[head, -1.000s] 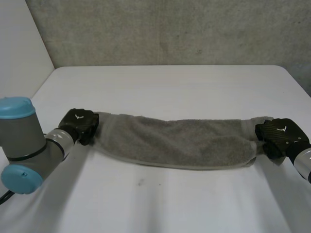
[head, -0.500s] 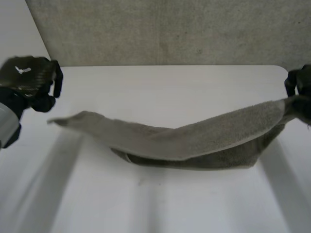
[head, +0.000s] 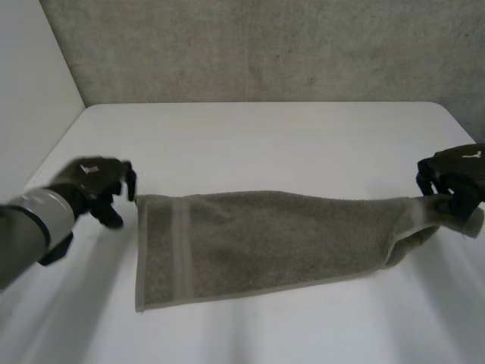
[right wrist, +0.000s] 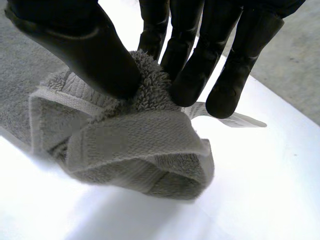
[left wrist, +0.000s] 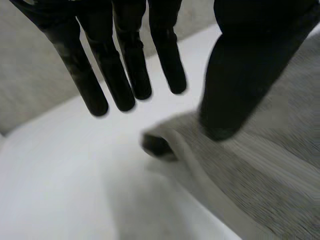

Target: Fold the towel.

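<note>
Left hand (head: 95, 184) is hovering just beside the far-left corner of the towel (head: 258, 235), its fingers hanging straight and spread apart, gripping nothing. In the left wrist view the thumb is reaching over the towel's hemmed corner, and whether it is touching the cloth cannot be told. The corner below it is resting on the tabletop (head: 265, 136) with its edge curling up slightly. The grey towel is lying stretched across the tabletop between the two hands. Its left part is spreading flat and wide, with a woven band running across it close to the left end, and the cloth is narrowing toward the right. At that right end the towel is rising off the surface and bunching into folds, where the right hand (head: 455, 178) is clamping it. In the right wrist view the thumb is pressing a wad of cloth against the fingertips, a loose loop of hem is sagging beneath the hand, and a small white label (right wrist: 235, 119) is sticking out by the fingers. Beyond the towel the bare white tabletop is running back to a rough grey wall (head: 265, 45).
</note>
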You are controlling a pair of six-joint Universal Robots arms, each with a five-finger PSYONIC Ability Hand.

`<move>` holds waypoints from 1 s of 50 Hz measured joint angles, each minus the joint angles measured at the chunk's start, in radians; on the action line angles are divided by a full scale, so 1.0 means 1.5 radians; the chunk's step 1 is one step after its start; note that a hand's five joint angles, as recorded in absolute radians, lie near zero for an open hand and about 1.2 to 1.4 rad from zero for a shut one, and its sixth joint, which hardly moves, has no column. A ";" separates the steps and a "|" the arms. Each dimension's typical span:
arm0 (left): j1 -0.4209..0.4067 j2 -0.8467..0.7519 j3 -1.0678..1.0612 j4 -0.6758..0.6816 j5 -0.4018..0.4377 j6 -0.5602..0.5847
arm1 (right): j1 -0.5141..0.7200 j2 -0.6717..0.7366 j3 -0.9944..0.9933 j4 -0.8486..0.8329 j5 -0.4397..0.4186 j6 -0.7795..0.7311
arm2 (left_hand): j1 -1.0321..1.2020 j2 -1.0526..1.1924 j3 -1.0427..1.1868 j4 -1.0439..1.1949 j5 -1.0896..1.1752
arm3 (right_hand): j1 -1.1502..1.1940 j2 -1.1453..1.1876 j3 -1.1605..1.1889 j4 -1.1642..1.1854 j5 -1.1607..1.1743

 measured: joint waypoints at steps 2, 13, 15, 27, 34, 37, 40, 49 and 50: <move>-0.002 -0.009 -0.023 0.011 0.012 0.000 | 0.008 0.004 0.009 -0.021 0.001 0.011 | -0.070 -0.071 -0.071 -0.078 -0.074 | 0.000 0.000 0.000 0.000 0.000; -0.037 0.001 -0.207 0.099 0.058 0.002 | 0.021 0.000 0.076 -0.149 0.011 0.041 | -0.151 -0.152 -0.152 -0.160 -0.161 | 0.000 0.000 0.000 0.000 0.000; -0.048 0.006 -0.240 0.137 0.058 0.003 | 0.020 0.000 0.091 -0.164 0.011 0.040 | -0.151 -0.152 -0.152 -0.160 -0.162 | 0.000 0.000 0.000 0.000 0.000; -0.061 0.010 -0.296 0.250 0.056 0.008 | 0.018 -0.001 0.169 -0.232 0.010 0.034 | -0.151 -0.153 -0.152 -0.160 -0.162 | 0.000 0.000 0.000 0.000 0.000; -0.061 -0.001 -0.297 0.262 0.055 0.010 | 0.018 0.000 0.191 -0.251 0.009 0.030 | -0.151 -0.153 -0.152 -0.160 -0.162 | 0.000 0.000 0.000 0.000 0.000; -0.062 -0.008 -0.297 0.271 0.054 0.014 | 0.018 0.000 0.195 -0.255 0.009 0.030 | -0.151 -0.153 -0.152 -0.160 -0.162 | 0.000 0.000 0.000 0.000 0.000; -0.062 -0.017 -0.298 0.279 0.053 0.027 | 0.018 0.000 0.197 -0.259 0.009 0.030 | -0.151 -0.153 -0.152 -0.160 -0.162 | 0.000 0.000 0.000 0.000 0.000; -0.063 -0.034 -0.304 0.286 0.053 0.081 | 0.018 0.001 0.202 -0.268 0.008 0.029 | -0.153 -0.154 -0.155 -0.162 -0.162 | 0.000 0.000 0.000 0.000 0.000; -0.063 -0.036 -0.305 0.287 0.053 0.085 | 0.019 0.001 0.203 -0.269 0.008 0.029 | -0.154 -0.154 -0.155 -0.162 -0.163 | 0.000 0.000 0.000 0.000 0.000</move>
